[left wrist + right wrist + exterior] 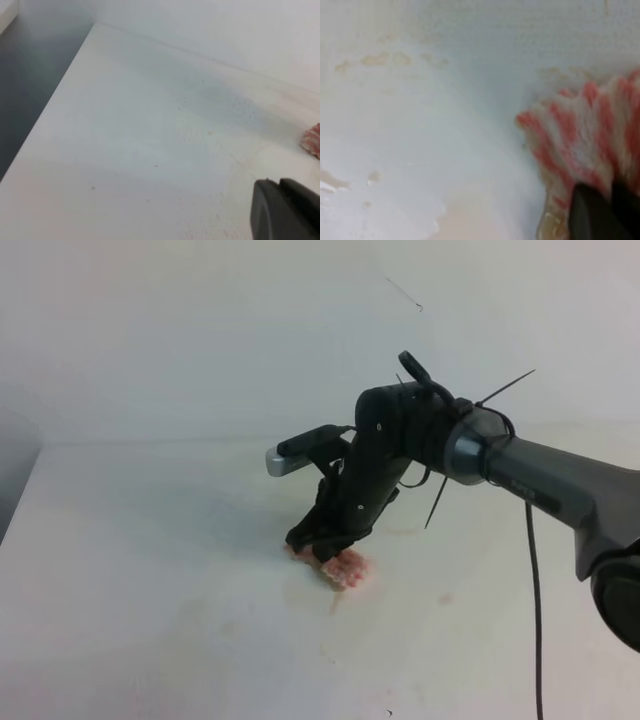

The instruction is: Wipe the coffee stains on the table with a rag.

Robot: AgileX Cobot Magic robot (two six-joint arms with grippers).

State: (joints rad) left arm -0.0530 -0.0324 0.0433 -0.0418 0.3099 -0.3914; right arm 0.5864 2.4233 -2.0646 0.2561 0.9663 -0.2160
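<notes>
No text, label, brand, number or sign can be read in any of the views

Striped rag, tan coffee stains, fingers

Pink-and-white rag lies crumpled on tan coffee stains, white table.

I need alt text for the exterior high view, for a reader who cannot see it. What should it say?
A black robot arm reaches in from the right and its right gripper presses a pink and white rag onto a white table. Faint tan coffee stains lie on the table just in front of the rag.
</notes>
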